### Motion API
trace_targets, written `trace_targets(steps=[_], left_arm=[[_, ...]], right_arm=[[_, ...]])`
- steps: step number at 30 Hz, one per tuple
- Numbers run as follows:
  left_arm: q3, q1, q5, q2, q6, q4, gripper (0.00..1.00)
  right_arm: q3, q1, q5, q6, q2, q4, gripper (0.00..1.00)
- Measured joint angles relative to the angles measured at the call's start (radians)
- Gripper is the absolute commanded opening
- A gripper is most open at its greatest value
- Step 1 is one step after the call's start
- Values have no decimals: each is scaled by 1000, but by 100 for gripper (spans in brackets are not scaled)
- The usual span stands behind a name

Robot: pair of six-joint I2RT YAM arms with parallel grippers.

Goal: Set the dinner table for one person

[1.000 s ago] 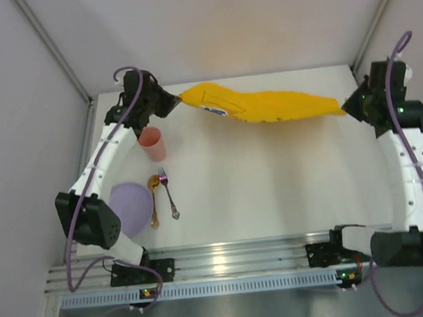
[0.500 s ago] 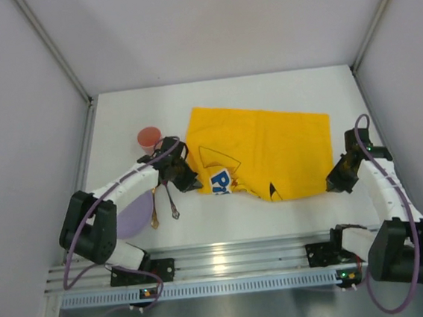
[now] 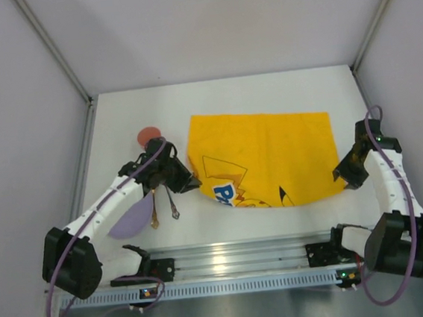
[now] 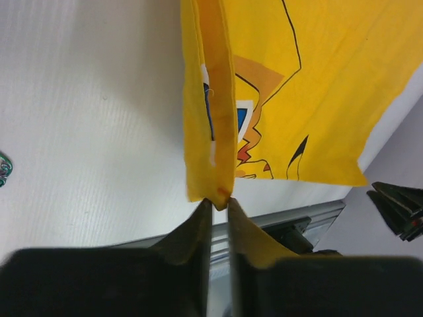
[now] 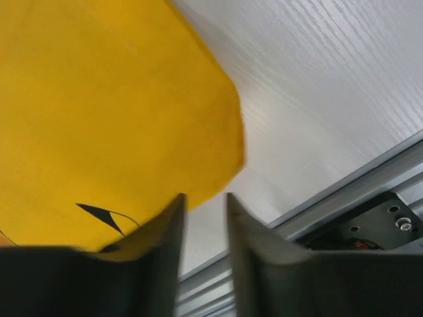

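Yellow cloth [image 3: 263, 153] is settling onto the dinner table [image 3: 265, 93]; left gripper [image 4: 219, 203] and right gripper [image 5: 203, 197] stand slightly open at its corners; plate [image 3: 127, 220], cup [image 3: 148, 137] and cutlery [image 3: 173, 207] await placing.

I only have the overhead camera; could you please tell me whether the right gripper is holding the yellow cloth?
Observer: No; the right wrist view shows the right gripper open, nothing between its fingers, the corner of the cloth just beyond them.
Operator: Thanks. And the left gripper?
Observer: The left gripper has its fingers a sliver apart, the cloth's other near corner right at their tips.
Operator: Does that edge lie flat?
Observer: No; the left wrist view shows it doubled over in a narrow strip.
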Motion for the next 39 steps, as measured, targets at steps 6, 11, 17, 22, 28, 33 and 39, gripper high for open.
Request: trace_targets(steps=[6,11,17,22,28,33,39], left_arm=[[18,0,30,8,3,-107,84],[153,0,19,76,41,-139,81],[430,2,-20,291,142,-112,76],[542,2,-24,511,225,-61,73],[730,2,-12,813,313,-44,70],[845,9,11,942,344,-37,69],[847,60,-7,950,366,-48,69]], right_arm=[[3,-21,-27,-40,54,0,99],[83,-21,-39,-38,28,-22,80],[186,-19,-208,-39,72,75,16],[197,20,-290,-21,310,171,0],[363,54,-311,-2,635,241,0],[562,81,-312,8,815,272,0],[700,119,-326,32,999,285,0]])
